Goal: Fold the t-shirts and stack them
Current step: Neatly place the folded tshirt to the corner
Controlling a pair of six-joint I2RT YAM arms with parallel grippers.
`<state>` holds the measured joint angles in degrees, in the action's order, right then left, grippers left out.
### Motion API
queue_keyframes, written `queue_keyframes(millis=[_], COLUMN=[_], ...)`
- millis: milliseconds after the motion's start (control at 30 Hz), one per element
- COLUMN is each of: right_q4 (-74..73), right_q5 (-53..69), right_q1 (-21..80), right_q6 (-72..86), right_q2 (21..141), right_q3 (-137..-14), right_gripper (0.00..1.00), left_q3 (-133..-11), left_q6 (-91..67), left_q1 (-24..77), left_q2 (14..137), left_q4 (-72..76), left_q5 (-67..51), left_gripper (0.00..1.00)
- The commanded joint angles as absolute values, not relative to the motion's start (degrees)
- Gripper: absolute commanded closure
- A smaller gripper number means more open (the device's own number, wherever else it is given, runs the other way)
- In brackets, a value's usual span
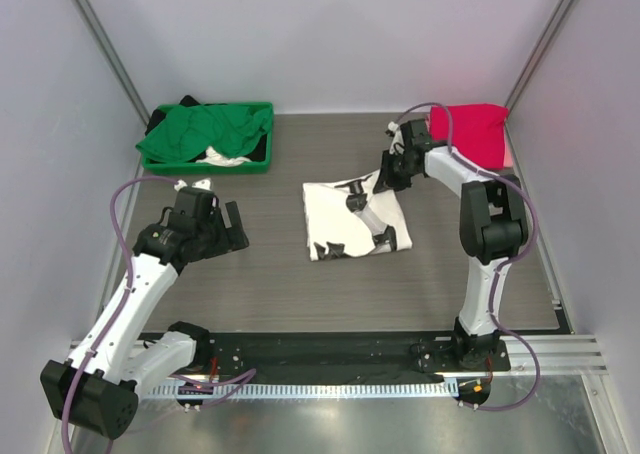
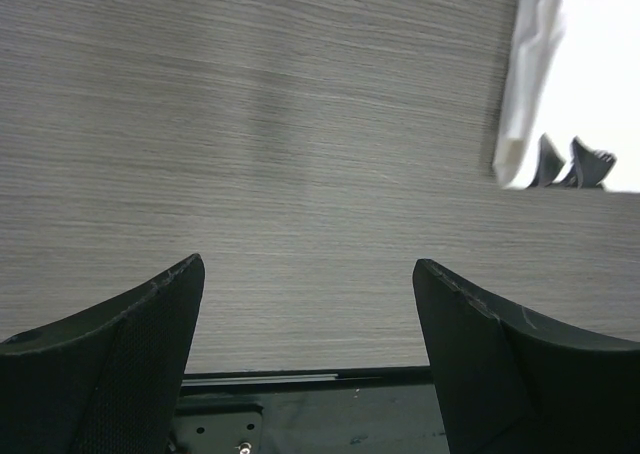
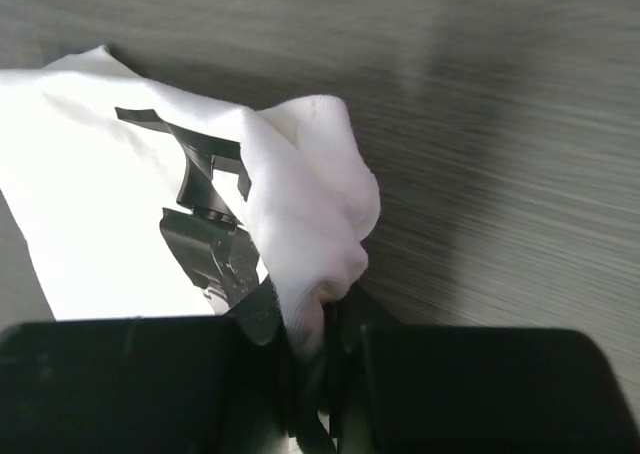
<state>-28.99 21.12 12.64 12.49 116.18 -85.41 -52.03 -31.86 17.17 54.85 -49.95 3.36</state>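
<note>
Shirts lay in three places in the top view. The white t-shirt [image 1: 325, 212] was folded in the middle of the table [image 1: 260, 284] with its black print up. A pink-red t-shirt [image 1: 470, 129] was in the far right corner, and a green t-shirt [image 1: 205, 132] was heaped in the green bin [image 1: 250, 166] at the far left. My right gripper [image 1: 392, 177] sat at the white shirt's far right corner. My left gripper [image 1: 236, 228] hung over bare tabletop to that shirt's left, apart from it.

From my left wrist, both fingers [image 2: 130, 344] stood spread wide with nothing between them, only wood-grain table [image 2: 280, 124] beyond. The white t-shirt's edge [image 2: 530, 74] showed at the upper right.

From my right wrist, the right gripper [image 3: 315, 324] was pinched tight on a bunched fold of the white t-shirt [image 3: 310, 214]. That fold was pulled up off the table [image 3: 500, 124], while the rest of the shirt lay flat to the left.
</note>
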Motion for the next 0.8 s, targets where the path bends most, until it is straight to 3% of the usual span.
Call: queue_keyframes(millis=[0, 333, 767], right_q4=[-32.87, -34.19, -34.80], right_q5=[12.84, 3.34, 3.43], right_q1=[8.45, -1.04, -4.48], right_q6=[8.17, 3.96, 0.26], right_q2=[109.70, 109.33, 111.97], right_q3=[-90.26, -103.86, -121.63], right_gripper=[0.99, 0.99, 0.99], left_q3=[-51.77, -51.50, -51.42], left_q6=[-30.76, -30.85, -30.85], left_q1=[17.14, 17.14, 17.14], left_q2=[54.67, 55.37, 56.60], left_q4=[-47.73, -47.64, -47.46], left_q5=[2.29, 2.29, 1.93], left_gripper=[0.14, 0.15, 0.16])
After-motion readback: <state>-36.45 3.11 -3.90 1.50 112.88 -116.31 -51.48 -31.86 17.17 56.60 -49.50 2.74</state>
